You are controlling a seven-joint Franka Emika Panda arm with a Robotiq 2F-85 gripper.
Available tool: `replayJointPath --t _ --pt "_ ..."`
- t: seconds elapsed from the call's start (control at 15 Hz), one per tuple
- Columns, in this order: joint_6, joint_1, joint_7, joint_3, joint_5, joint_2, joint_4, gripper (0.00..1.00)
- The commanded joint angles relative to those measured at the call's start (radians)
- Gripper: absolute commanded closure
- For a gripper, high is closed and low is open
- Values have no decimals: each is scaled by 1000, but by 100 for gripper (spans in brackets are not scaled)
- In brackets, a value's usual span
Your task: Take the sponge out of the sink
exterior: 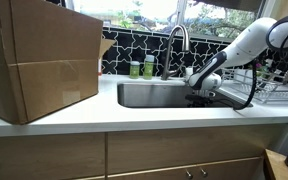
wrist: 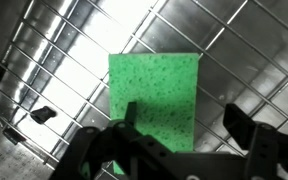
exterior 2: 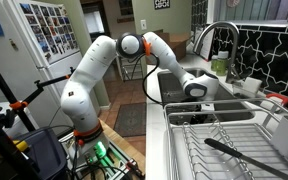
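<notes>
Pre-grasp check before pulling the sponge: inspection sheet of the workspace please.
Surface: white counter, steel sink with a wire grid on its floor.
Job's things: green sponge lying flat on the grid.
Clutter: cardboard box, two green bottles, dish rack.
Grippers: gripper open, down in the sink, over the sponge, not gripping it.
Cables: wires by the arm's base.
Surroundings: faucet, tiled wall, window.
</notes>
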State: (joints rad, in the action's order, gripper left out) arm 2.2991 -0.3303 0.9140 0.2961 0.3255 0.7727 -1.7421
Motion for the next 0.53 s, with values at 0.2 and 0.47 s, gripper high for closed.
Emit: replayJointPath --t 0.2,0.47 --pt "-10 -6 20 1 5 51 58 66" --pt "-20 -8 14 2 4 47 59 93"
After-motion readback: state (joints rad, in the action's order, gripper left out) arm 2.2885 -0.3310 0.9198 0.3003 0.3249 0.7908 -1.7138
